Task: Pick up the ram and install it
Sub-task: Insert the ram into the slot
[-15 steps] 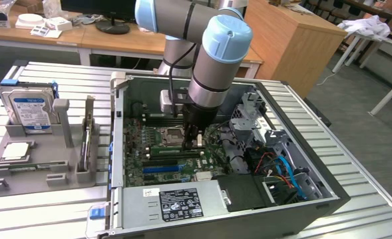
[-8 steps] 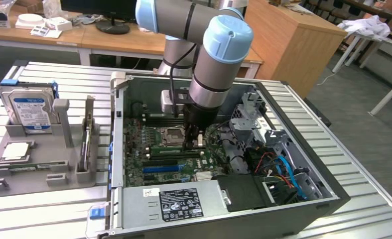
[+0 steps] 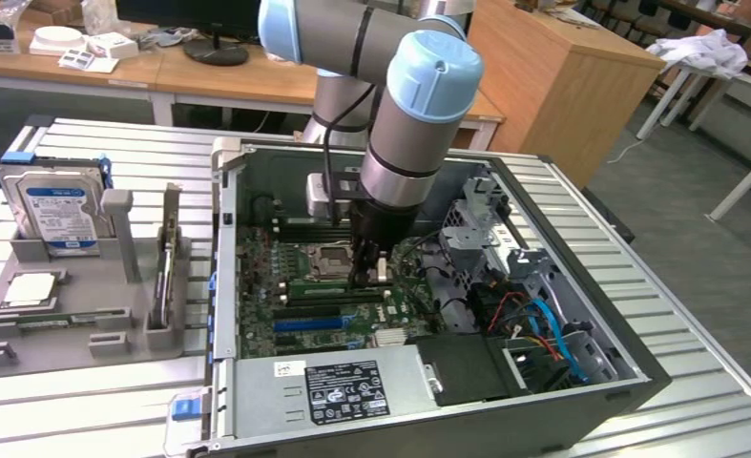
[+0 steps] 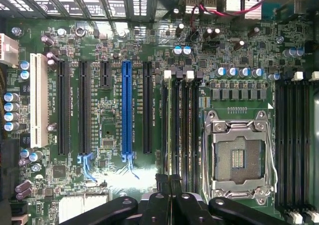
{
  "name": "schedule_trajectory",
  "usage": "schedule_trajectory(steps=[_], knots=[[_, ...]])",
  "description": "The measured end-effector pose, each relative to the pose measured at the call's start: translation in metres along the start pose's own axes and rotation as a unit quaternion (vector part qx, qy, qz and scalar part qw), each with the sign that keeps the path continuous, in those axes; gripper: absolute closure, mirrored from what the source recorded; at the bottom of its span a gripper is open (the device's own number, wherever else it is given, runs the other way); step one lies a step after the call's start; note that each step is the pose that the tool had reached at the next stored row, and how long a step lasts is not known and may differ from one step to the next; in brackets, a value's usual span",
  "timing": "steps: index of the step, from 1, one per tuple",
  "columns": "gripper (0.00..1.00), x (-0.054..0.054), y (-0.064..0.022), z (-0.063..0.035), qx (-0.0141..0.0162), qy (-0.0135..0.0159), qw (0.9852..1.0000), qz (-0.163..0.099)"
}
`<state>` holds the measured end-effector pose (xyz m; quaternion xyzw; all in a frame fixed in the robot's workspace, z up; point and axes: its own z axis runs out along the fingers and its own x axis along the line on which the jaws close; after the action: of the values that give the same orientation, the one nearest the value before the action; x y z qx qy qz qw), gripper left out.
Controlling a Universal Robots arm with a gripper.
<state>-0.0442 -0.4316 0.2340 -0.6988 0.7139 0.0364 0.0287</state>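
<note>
A ribbed metal worktop [image 3: 108,148] is being taken up by an open, dark sheet-steel computer case [image 3: 579,410], inside which the glossy green motherboard [image 4: 107,120] is being shown, ridged with long plastic slots. Beside the case, a matte grey moulded fixture [image 3: 95,286] is being used as a rack. The ram [image 3: 168,258] is being carried there on its long edge, well apart from the arm.

The ram is judged to be light, stiff and brittle, with a fragile contact edge. It is best taken by its flat faces near the middle of the upper edge, clear of the chips.

The claw [image 4: 169,182] is being held pinched narrow, its black fingertips [image 4: 162,185] together above the black memory slots [image 4: 182,125] just beside the metal-framed processor socket [image 4: 238,158]. Whether anything thin is being pinched there cannot be told.
</note>
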Motion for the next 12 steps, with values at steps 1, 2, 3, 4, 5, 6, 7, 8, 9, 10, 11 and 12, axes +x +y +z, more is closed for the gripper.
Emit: schedule_trajectory(steps=[1, 2, 3, 4, 5, 6, 7, 8, 9, 10, 11, 12], knots=[[0.88, 0.0000, 0.0000, 0.0000, 0.0000, 0.0000, 1.0000, 0.000], [0.88, 0.0000, 0.0000, 0.0000, 0.0000, 0.0000, 1.0000, 0.000], [0.88, 0.0001, 0.0001, -0.0001, -0.0001, 0.0001, 1.0000, 0.000], [0.88, 0.0000, 0.0000, 0.0000, 0.0000, 0.0001, 1.0000, 0.000], [0.88, 0.0001, 0.0001, 0.0003, 0.0000, 0.0000, 1.0000, 0.000], [0.88, 0.0002, 0.0001, 0.0008, 0.0000, 0.0000, 1.0000, 0.000], [0.88, 0.0002, 0.0001, 0.0008, -0.0001, 0.0001, 1.0000, 0.000], [0.88, 0.0002, 0.0001, 0.0008, -0.0001, 0.0001, 1.0000, 0.000], [0.88, 0.0002, 0.0001, 0.0008, -0.0001, 0.0001, 1.0000, 0.000], [0.88, 0.0001, 0.0001, 0.0008, -0.0001, 0.0001, 1.0000, 0.000], [0.88, 0.0001, 0.0001, 0.0010, 0.0000, 0.0001, 1.0000, 0.000], [0.88, -0.0001, 0.0000, 0.0015, 0.0000, -0.0001, 1.0000, 0.000]])
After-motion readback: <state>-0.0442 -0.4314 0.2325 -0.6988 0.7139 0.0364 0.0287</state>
